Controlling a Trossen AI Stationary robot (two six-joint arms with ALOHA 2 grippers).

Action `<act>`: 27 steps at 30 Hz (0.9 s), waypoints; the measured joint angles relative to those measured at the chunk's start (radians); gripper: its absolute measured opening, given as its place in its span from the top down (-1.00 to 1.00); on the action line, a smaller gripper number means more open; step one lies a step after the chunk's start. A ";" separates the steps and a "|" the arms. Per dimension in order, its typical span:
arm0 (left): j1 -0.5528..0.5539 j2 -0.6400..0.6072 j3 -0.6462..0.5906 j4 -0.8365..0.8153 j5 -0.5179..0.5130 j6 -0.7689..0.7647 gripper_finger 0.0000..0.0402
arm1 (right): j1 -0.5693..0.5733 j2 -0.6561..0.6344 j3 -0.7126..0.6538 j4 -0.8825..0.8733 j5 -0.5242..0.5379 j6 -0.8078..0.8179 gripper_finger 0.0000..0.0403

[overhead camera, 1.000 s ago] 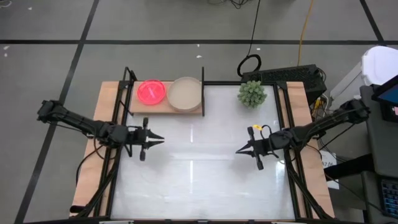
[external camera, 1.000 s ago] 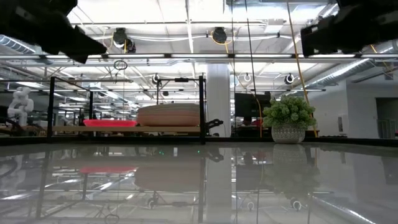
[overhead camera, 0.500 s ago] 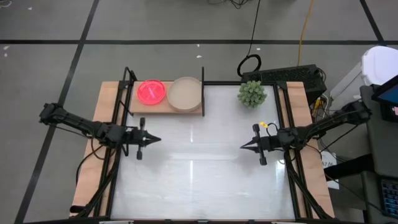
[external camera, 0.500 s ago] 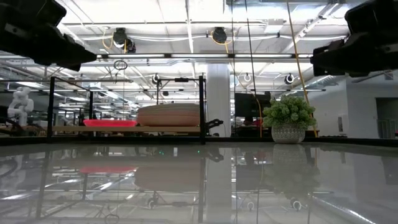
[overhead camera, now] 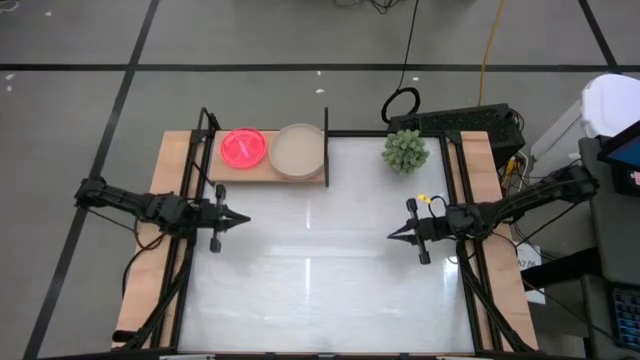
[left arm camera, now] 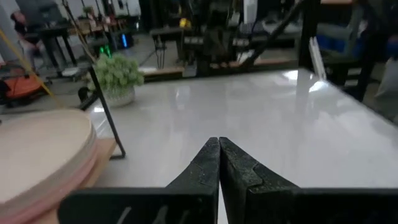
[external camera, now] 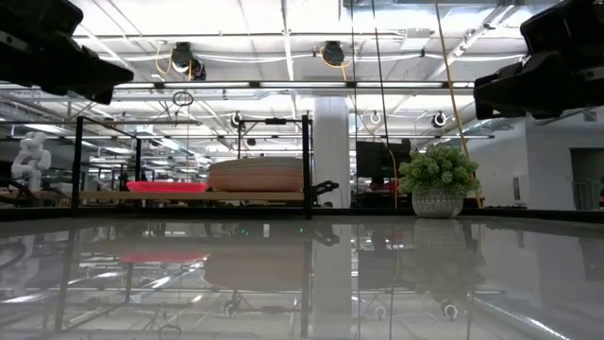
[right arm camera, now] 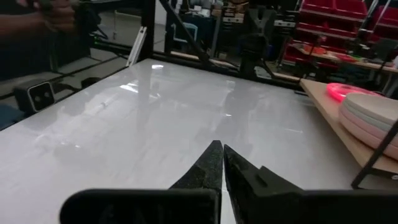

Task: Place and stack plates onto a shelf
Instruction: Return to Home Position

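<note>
High view: the neon pink plates [overhead camera: 243,147] and the beige-topped stack [overhead camera: 297,151] sit side by side on the shelf [overhead camera: 262,175]. They look stiff, smooth and probably light, so pinch a rim. The left arm [overhead camera: 160,207] and right arm [overhead camera: 480,213] hang clear of the shelf, jaws clenched on nothing.

Right gripper [right arm camera: 217,147] pinched together over tabletop [right arm camera: 124,118], plates [right arm camera: 373,118] stacked on shelf [right arm camera: 323,102] — perhaps three

You have a glossy white tabletop [overhead camera: 320,280], smooth and mirror-like. The shelf [overhead camera: 255,176] is pale matt wood with thin black metal uprights [external camera: 307,165]. The pink plate [overhead camera: 243,147] looks like shiny translucent plastic; the beige plate [overhead camera: 297,150] is matt and smooth. The left gripper [left arm camera: 219,140] has dull dark fingers [left arm camera: 204,169], plastic by the look.
</note>
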 joint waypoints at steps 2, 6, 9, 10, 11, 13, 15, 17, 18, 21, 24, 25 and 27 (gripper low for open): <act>0.000 -0.025 0.000 0.005 0.003 0.008 0.98 | 0.000 -0.014 -0.001 -0.010 0.001 -0.005 1.00; -0.001 -0.045 0.000 0.003 0.044 0.007 0.98 | 0.000 -0.045 -0.005 -0.043 0.001 -0.007 1.00; -0.001 -0.045 0.000 0.002 0.053 0.007 0.98 | 0.000 -0.074 -0.013 -0.066 0.001 -0.007 1.00; -0.001 -0.045 0.000 0.002 0.052 0.008 0.98 | 0.000 -0.085 -0.013 -0.074 0.001 -0.008 1.00; -0.001 -0.045 0.000 0.002 0.052 0.011 0.98 | 0.000 -0.095 -0.013 -0.081 0.001 -0.007 1.00; -0.001 -0.047 0.000 0.002 0.052 0.021 0.98 | 0.000 -0.114 -0.013 -0.104 0.001 -0.011 1.00; -0.001 -0.050 -0.001 0.002 0.052 0.028 0.98 | 0.000 -0.134 -0.013 -0.124 0.002 -0.016 1.00; -0.001 -0.051 -0.001 -0.003 0.052 0.036 0.98 | 0.000 -0.159 -0.013 -0.159 0.003 -0.019 1.00; 0.000 -0.054 -0.002 -0.004 0.052 0.038 0.98 | 0.000 -0.170 -0.013 -0.173 0.003 -0.021 1.00; 0.011 -0.070 -0.023 0.021 0.056 0.045 0.98 | 0.000 -0.206 -0.013 -0.208 0.003 -0.025 1.00; 0.031 -0.102 -0.062 0.032 0.082 0.040 0.98 | 0.000 -0.239 -0.013 -0.226 0.004 -0.032 1.00; 0.038 -0.116 -0.077 0.036 0.091 0.032 0.98 | 0.000 -0.250 -0.013 -0.230 0.004 -0.033 1.00; 0.056 -0.131 -0.087 0.075 0.129 0.024 0.98 | 0.000 -0.268 -0.013 -0.239 0.004 -0.034 1.00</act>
